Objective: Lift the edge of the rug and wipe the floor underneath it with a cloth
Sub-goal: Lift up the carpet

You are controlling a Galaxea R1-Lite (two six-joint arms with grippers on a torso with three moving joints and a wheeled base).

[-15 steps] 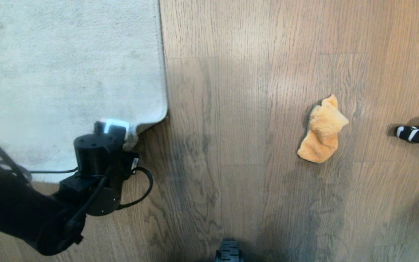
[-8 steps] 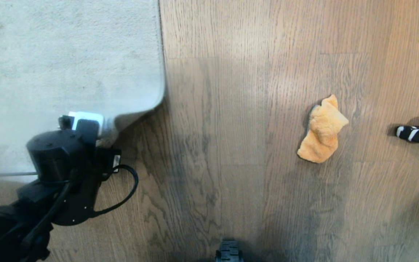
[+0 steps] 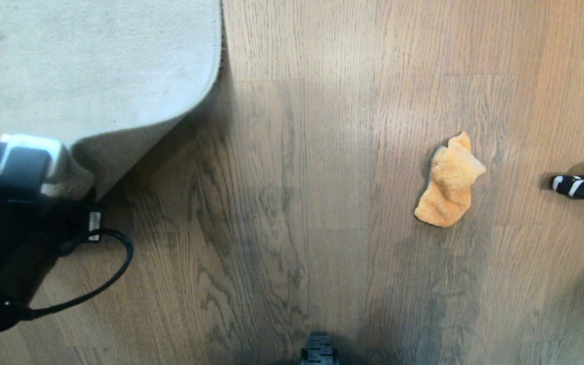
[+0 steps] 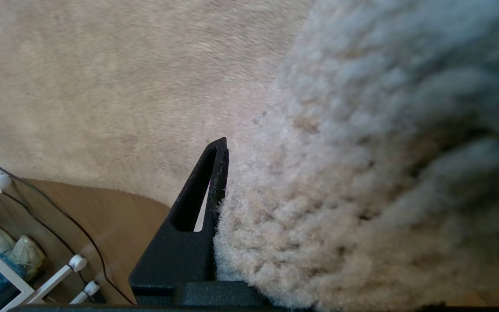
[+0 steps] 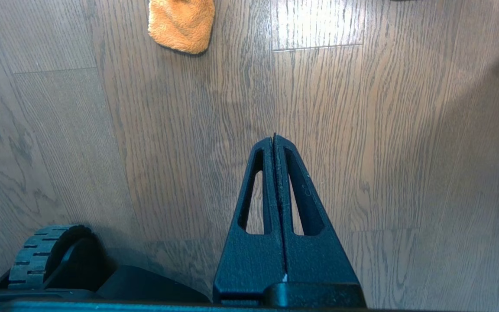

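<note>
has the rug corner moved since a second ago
Yes. Held by the left gripper, the rug edge has peeled back leftward, away from the unmoved cloth, baring more floor.

pale rug edge (image 3: 135, 137) lifted off floor (image 3: 297, 203); orange cloth (image 3: 449, 182) crumpled apart.

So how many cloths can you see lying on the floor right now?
1. The orange cloth lies on the bare floor toward the robot's right, well clear of the lifted rug edge. Any under the rug would be hidden.
</note>
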